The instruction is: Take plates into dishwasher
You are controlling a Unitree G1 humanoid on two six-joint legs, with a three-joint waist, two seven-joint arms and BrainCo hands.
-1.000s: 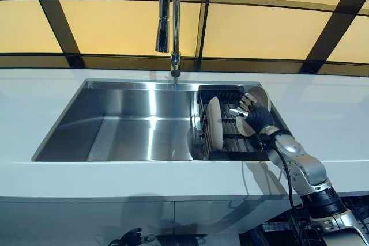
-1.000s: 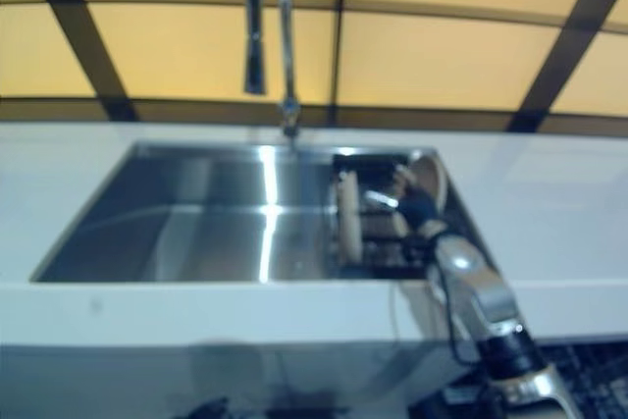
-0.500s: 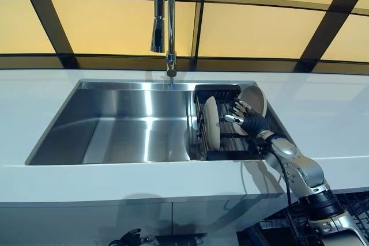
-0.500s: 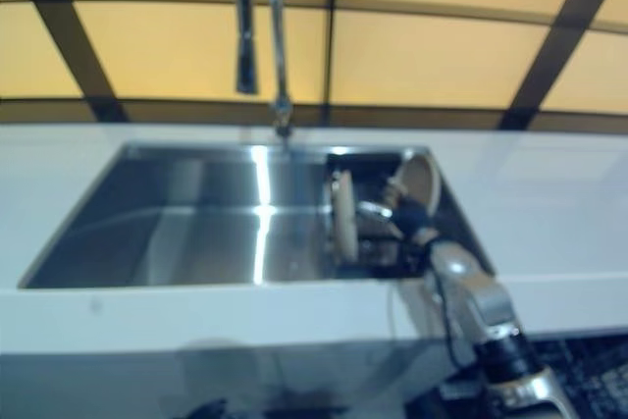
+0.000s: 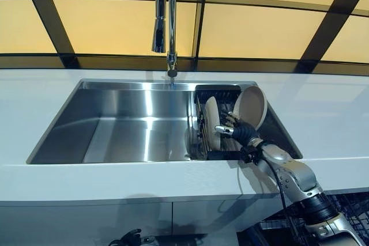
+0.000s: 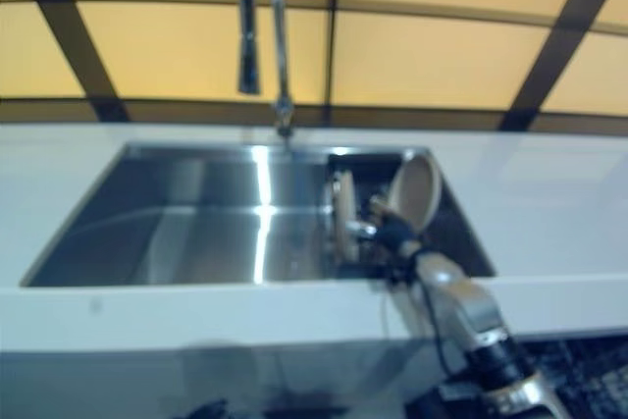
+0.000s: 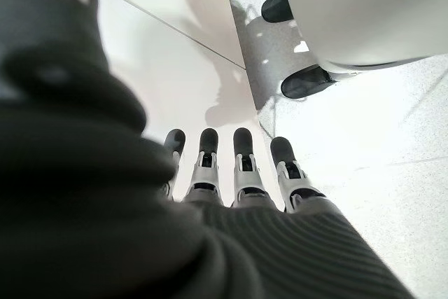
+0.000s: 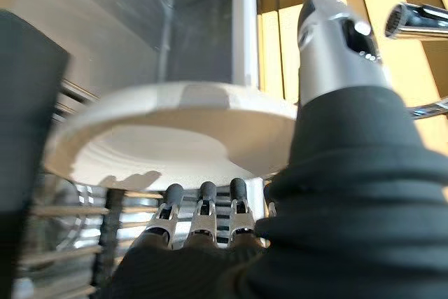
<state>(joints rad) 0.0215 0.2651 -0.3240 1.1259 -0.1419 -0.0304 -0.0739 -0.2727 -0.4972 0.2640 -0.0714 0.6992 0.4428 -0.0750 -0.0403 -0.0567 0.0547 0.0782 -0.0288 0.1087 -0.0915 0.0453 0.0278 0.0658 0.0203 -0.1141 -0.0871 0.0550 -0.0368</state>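
Note:
Two cream plates stand in a black dish rack (image 5: 223, 154) at the right end of the steel sink. One plate (image 5: 212, 123) stands upright on edge; the other plate (image 5: 250, 107) leans back at the rack's right side. My right hand (image 5: 234, 131) reaches down into the rack between them, close against the upright plate. In the right wrist view that plate (image 8: 175, 127) fills the space just past the straight fingers (image 8: 203, 208), with the thumb raised beside its rim. My right hand is open. My left hand (image 7: 245, 173) hangs open over the floor.
A tall chrome faucet (image 5: 164, 15) rises behind the sink basin (image 5: 132, 125). White counter (image 5: 323, 113) surrounds the sink. A dark wire rack (image 5: 351, 214) shows below the counter at the lower right.
My right hand has moved left and nearer, away from the leaning plate and up to the upright plate. The camera shifted slightly early on.

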